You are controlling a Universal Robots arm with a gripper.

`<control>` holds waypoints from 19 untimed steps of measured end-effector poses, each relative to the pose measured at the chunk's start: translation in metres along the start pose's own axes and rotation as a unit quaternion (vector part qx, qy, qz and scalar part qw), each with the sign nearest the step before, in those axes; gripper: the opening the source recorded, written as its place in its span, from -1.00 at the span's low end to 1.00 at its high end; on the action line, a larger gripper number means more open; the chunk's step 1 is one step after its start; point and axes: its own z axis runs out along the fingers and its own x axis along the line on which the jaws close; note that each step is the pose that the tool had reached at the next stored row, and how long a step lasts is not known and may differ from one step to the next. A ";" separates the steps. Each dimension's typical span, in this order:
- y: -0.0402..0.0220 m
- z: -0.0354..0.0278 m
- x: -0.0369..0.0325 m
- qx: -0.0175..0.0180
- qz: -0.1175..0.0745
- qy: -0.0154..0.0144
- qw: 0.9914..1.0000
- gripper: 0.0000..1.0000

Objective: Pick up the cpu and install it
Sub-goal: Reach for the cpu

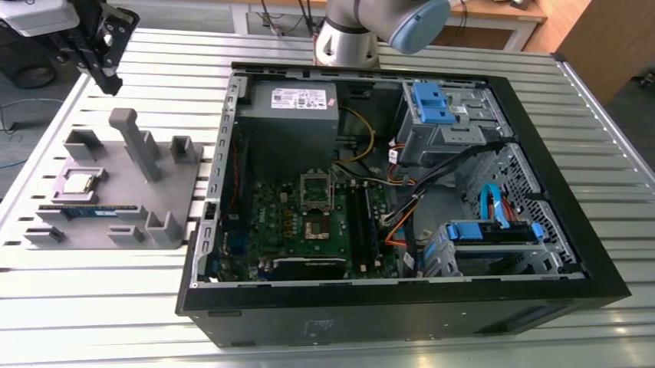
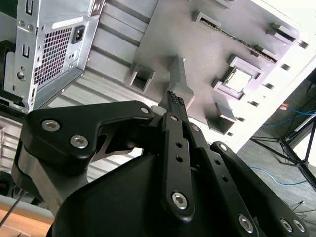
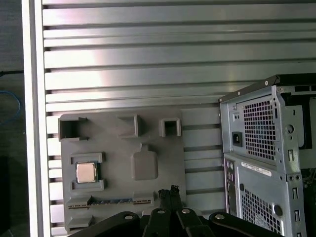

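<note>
Surroundings first: we see one grey fixture tray (image 1: 189,182) on the slatted table (image 1: 153,61), just beside one open computer case (image 1: 409,318). One tall post (image 1: 128,142) rises from the tray between the hand (image 1: 106,83) and the cpu (image 1: 80,182). We count one cpu, seated in its tray pocket, with one memory stick (image 1: 90,209) near it. The hand hangs over the table by the tray, pressed together, gripping nothing.
</note>
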 end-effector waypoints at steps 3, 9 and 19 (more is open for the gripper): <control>-0.0001 0.0005 0.0007 0.000 0.000 0.000 1.000 -0.79; -0.0002 0.0009 0.0018 0.000 0.000 0.000 1.000 -0.79; -0.0005 0.0023 0.0048 0.000 0.000 0.000 1.000 -0.79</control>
